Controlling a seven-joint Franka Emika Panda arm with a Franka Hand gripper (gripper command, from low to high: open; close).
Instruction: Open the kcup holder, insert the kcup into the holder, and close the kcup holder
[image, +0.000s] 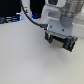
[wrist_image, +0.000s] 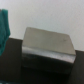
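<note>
one arm fills the exterior view, its gripper (image: 61, 44) hanging low over the pale table (image: 25, 60), with dark clutter (image: 12, 17) along the back edge. can't tell if the fingers are apart or together, or if they hold anything. no kcup or black holder visible here. wrist view is blurry: a grey metallic block (wrist_image: 47, 47) on a dark surface, something green (wrist_image: 4, 25) at the edge, can't say what.

The pale table (image: 25, 55) lies open across the exterior view's left and front. The robot arm (image: 60, 22) fills the upper right, and dark clutter (image: 12, 17) lines the far left edge.

In the wrist view, a blurred dark block (wrist_image: 47, 47) sits directly ahead.
</note>
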